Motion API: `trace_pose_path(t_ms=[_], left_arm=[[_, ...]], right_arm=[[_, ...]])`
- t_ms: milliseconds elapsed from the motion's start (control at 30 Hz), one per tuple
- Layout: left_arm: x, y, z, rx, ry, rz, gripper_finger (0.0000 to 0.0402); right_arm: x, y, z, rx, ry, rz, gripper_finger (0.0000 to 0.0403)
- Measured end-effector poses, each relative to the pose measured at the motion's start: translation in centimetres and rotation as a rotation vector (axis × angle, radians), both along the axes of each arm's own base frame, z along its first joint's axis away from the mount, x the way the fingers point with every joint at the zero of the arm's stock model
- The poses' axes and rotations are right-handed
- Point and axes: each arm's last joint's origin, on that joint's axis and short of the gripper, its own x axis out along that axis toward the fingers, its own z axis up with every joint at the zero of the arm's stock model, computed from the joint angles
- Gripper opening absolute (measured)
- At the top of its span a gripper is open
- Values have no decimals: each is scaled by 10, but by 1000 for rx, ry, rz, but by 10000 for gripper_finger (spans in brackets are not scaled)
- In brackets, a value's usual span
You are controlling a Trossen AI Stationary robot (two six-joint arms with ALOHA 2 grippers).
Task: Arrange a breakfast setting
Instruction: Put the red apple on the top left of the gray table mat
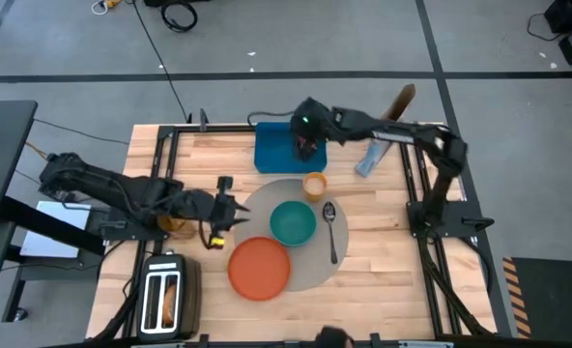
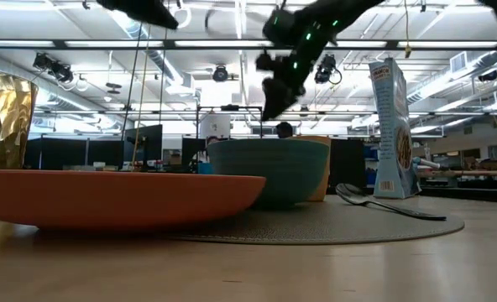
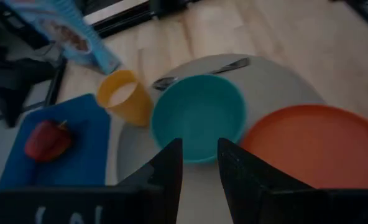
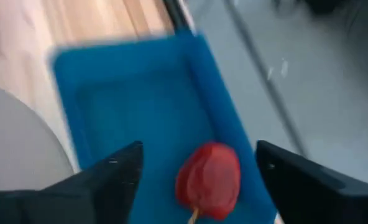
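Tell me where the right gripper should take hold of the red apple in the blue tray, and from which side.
Grip the red apple across its round body, coming straight down. It lies alone on the flat floor of the blue tray, well inside the raised rim, and the right gripper already hangs above it with fingers open on either side. The stem is probably too thin to hold.

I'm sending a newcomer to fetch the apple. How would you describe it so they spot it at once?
Find the blue tray at the table's far edge, beyond the grey mat. The apple lies in it, between the right pincer's open fingers. It is the only red, stemmed thing there.
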Motion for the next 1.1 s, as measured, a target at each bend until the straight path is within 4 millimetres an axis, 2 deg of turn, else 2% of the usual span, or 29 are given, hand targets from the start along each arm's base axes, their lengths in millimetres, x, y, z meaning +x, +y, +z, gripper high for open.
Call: trace_pose_path(t_ms=[100, 167, 333, 800, 1100], left_arm=[[1, 10, -4, -16, -2, 5, 109], [2, 15, -7, -27, 4, 17, 109], [3, 25, -14, -29, 27, 50, 109], [4, 29, -26, -39, 15, 72, 109], [5, 31, -24, -41, -5, 80, 109]], right_arm=[[0, -26, -17, 140, 69, -22, 376], [1, -39, -30, 199, 85, -31, 394], [-2, -60, -54, 243, 123, -77, 379], [-5, -87, -81, 280, 117, -160, 380], [-4, -92, -98, 298, 142, -208, 376]])
